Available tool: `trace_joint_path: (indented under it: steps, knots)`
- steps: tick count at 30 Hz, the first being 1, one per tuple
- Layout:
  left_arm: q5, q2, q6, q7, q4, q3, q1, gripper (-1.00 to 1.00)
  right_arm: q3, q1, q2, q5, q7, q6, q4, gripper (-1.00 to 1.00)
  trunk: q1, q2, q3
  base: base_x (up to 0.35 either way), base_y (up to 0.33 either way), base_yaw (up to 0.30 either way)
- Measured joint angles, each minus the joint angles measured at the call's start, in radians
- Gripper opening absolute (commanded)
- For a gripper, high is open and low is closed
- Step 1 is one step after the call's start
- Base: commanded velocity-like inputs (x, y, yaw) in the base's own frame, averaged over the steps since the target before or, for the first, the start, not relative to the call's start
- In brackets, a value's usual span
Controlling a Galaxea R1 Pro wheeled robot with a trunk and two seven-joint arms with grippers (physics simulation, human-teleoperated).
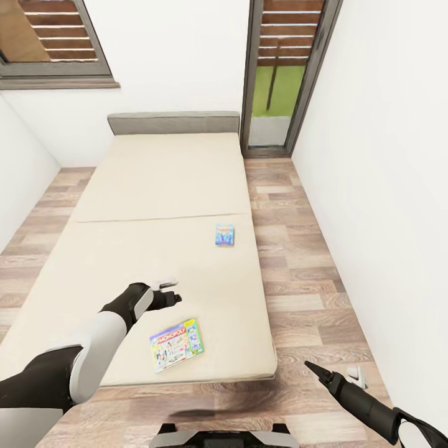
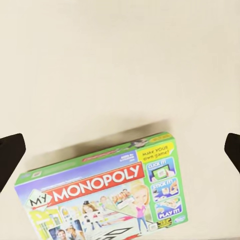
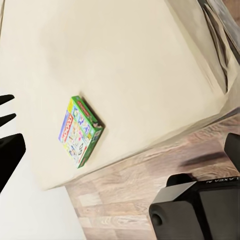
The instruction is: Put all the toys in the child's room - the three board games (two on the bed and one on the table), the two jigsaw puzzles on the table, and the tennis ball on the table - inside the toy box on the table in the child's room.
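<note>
A green Monopoly board game (image 1: 177,343) lies flat near the foot corner of the beige bed (image 1: 155,205). Close up it is the same Monopoly box (image 2: 105,192), and it also appears at an angle (image 3: 80,131). A smaller blue board game (image 1: 224,234) lies farther up the bed by its right edge. My left gripper (image 1: 169,291) hovers open above the mattress just beyond the Monopoly box, its fingertips (image 2: 10,155) wide apart and holding nothing. My right gripper (image 1: 330,372) hangs open over the floor to the right of the bed's foot. The table, toy box, puzzles and tennis ball are out of view.
Wooden floor (image 1: 305,274) runs in a strip between the bed and the right wall. A glass door (image 1: 280,74) stands at the far end and a window (image 1: 56,43) at the upper left. My base (image 3: 200,210) sits at the foot of the bed.
</note>
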Motion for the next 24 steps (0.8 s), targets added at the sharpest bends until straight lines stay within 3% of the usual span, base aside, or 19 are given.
trace_joint_path:
  steps: [24]
  knots:
    - [0.0,-0.001,0.0,0.0,0.0,-0.002,0.0,1.0,0.001,0.0,0.0,0.0,0.001,0.0,0.001,1.0,0.0,0.0,-0.039,0.0,0.0,0.0]
